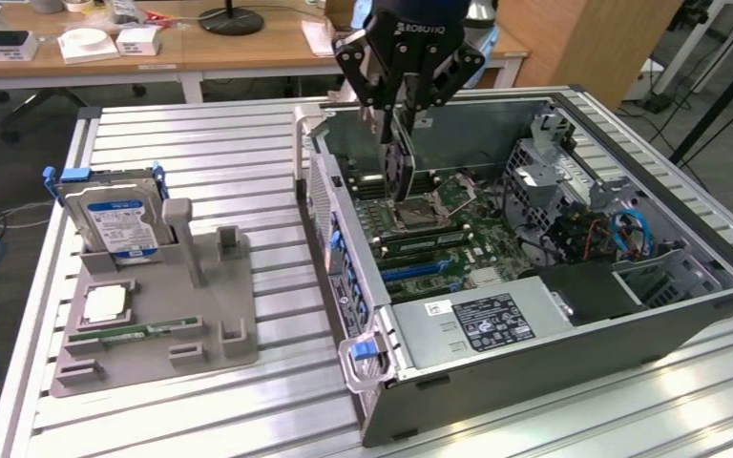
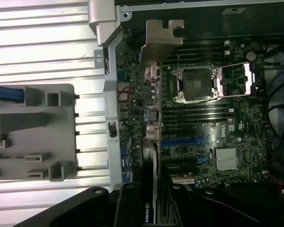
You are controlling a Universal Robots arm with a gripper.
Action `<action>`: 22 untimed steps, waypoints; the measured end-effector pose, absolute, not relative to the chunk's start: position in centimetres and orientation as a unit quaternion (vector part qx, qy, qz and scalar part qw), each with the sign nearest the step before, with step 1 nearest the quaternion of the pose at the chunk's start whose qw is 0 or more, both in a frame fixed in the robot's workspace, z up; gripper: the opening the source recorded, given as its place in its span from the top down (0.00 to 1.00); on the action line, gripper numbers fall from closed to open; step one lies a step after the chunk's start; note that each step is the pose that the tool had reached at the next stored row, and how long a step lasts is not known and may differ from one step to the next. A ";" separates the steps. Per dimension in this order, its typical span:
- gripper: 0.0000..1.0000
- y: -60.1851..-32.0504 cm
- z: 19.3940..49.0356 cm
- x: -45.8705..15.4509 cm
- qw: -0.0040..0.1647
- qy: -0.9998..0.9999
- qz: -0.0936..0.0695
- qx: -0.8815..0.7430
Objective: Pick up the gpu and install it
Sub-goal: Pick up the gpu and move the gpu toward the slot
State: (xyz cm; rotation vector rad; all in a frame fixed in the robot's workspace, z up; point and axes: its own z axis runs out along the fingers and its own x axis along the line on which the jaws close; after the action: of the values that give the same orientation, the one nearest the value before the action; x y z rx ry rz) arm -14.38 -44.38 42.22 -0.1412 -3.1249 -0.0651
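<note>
The gpu (image 1: 401,164) hangs on edge, held from above by my gripper (image 1: 396,119), which is opening. It hangs over the open computer case (image 1: 672,315), high above the motherboard (image 1: 437,239) near the rear wall. In the wrist view the gpu (image 2: 151,156) appears edge-on, its silver end bracket (image 2: 159,42) standing over the board's rear connectors. My black fingers (image 2: 128,208) are at the card's near end. The blue and black expansion slots (image 2: 184,142) lie beside the card.
To the exterior view's left, a grey holder (image 1: 150,315) carries a hard drive (image 1: 112,219), a processor (image 1: 106,303) and a memory stick (image 1: 137,334). The case's rear wall (image 1: 328,210), power supply (image 1: 494,320) and drive cage (image 1: 545,181) ring the board.
</note>
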 end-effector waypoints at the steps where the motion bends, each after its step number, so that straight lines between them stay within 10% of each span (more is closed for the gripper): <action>1: 0.74 -44.4 42.2 -14.2 0.006 -0.999 -0.021 -0.045; 22: 0.74 -44.4 42.2 -11.8 0.006 -0.999 -0.021 -0.045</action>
State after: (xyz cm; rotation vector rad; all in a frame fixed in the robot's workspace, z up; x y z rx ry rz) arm -11.79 -44.38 42.22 -0.1412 -3.1249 -0.0651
